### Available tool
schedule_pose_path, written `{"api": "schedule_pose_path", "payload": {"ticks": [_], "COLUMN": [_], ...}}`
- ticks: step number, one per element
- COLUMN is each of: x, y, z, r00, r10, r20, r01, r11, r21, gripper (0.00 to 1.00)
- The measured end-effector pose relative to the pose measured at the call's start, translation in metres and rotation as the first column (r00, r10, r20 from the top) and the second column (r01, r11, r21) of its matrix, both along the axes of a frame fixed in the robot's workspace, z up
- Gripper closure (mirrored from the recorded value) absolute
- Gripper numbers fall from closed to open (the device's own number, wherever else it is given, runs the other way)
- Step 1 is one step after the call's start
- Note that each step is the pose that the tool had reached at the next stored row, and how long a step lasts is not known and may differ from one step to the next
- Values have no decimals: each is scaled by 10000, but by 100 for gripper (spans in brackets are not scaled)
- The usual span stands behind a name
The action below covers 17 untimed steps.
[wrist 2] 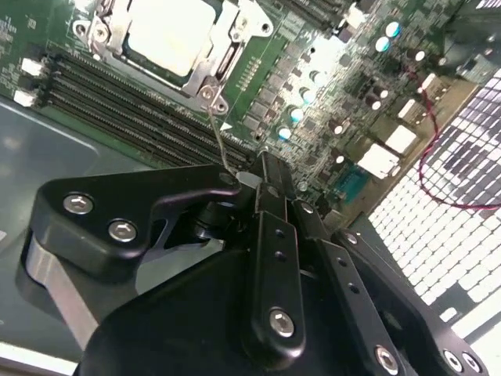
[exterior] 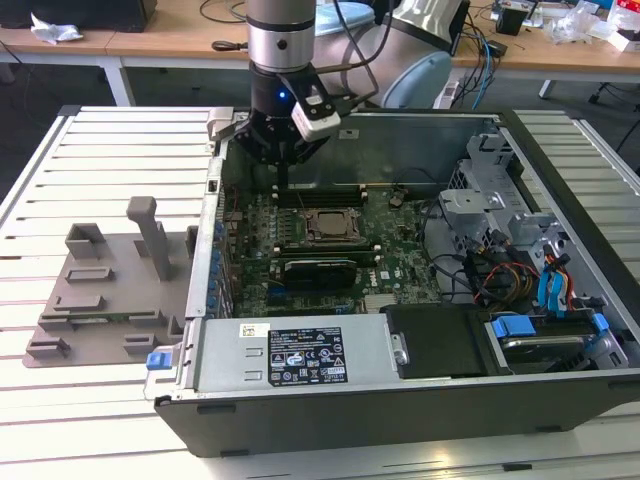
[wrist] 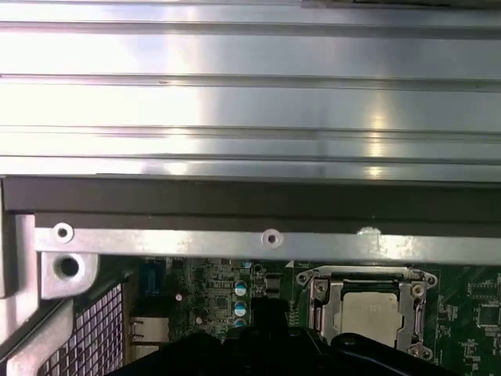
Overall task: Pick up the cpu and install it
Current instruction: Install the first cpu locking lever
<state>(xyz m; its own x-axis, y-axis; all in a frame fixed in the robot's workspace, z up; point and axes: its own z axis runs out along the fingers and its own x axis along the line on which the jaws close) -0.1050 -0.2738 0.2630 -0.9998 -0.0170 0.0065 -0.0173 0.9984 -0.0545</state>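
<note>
In the exterior view I see the gripper (exterior: 283, 170) hanging inside the open computer case (exterior: 560, 190), at about 11 o'clock from the cpu (exterior: 327, 226), which sits in its socket on the motherboard (exterior: 400, 245). A white label (exterior: 306, 356) lies on the power supply; I cannot read its print

In the second wrist view the jaws look closed together, holding nothing, with the cpu (wrist 2: 171, 33) beyond them

In the first wrist view the cpu (wrist: 366, 312) lies inside the metal socket frame (wrist: 366, 276)

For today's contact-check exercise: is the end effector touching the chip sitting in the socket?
Apart. In the second wrist view the end effector hangs above the board, with green circuit board visible between it and the chip in its socket.
</note>
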Motion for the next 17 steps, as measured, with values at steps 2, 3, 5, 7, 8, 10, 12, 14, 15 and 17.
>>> {"api": "schedule_pose_path", "payload": {"ticks": [2, 3, 5, 7, 8, 10, 12, 14, 15, 17], "x": [11, 44, 109, 150, 181, 235, 282, 310, 331, 367], "y": [29, 30, 30, 30, 30, 29, 30, 30, 29, 30], "z": [-9, -10, -11, -11, -12, -16, -20, -22, -24, -26], "r00": [10000, 10000, 10000, 10000, 10000, 10000, 10000, 10000, 10000, 10000], "r10": [2, 0, 1, 0, 0, 1, 0, 0, 2, 0], "r20": [1, 1, 2, 1, -2, -8, -11, -13, -15, -18], "r01": [-2, 0, -1, 0, 0, -1, 0, 0, -2, 0], "r11": [10000, 10000, 10000, 10000, 10000, 10000, 10000, 10000, 10000, 10000], "r21": [0, 1, 2, 1, 1, 1, 1, 1, 1, 1], "gripper": [89, 89, 89, 89, 89, 89, 89, 89, 89, 89]}}
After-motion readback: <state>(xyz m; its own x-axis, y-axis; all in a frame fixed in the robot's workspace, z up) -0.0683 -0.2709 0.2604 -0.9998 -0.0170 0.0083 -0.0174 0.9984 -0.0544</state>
